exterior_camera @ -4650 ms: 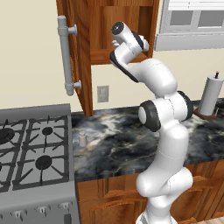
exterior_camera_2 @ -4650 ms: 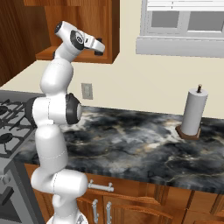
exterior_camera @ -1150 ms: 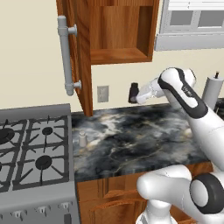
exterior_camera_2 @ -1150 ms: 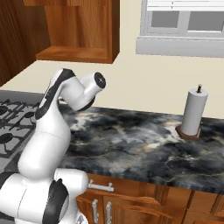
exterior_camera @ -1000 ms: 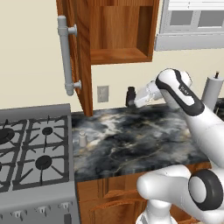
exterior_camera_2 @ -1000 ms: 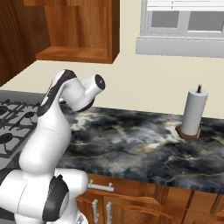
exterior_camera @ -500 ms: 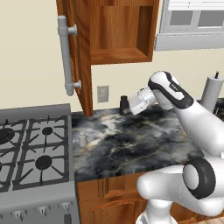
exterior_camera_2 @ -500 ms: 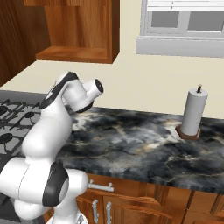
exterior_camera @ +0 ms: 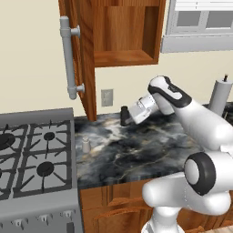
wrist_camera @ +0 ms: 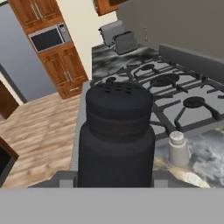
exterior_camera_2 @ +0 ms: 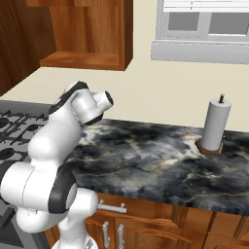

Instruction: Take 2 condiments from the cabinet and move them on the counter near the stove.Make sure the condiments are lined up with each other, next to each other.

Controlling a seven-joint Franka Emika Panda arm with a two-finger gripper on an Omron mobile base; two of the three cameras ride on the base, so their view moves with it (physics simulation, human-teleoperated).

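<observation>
The pincer (exterior_camera: 124, 117) is pinching the black shaker (exterior_camera: 124, 116) and holds it just above the counter (exterior_camera: 136, 150), close to the back edge and not far from the wooden cabinet (exterior_camera: 109, 41) door. In the hand view the black shaker (wrist_camera: 116, 135) stands straight up, cap with little holes on top, so its long way runs up and down.

The light grey shaker (exterior_camera: 85, 144) sits on the counter right at the left edge, beside the stove (exterior_camera: 32, 154). It stands upright too, cap up.

I think the job now is to set the black one down next to the grey one. To do it well, the arm should go toward the stove edge, keep the shaker straight up, and lower it slowly until the bottom sits flat. It should land close beside the grey one without bumping it, so the two make a neat row. Only then should the pincer let go.
</observation>
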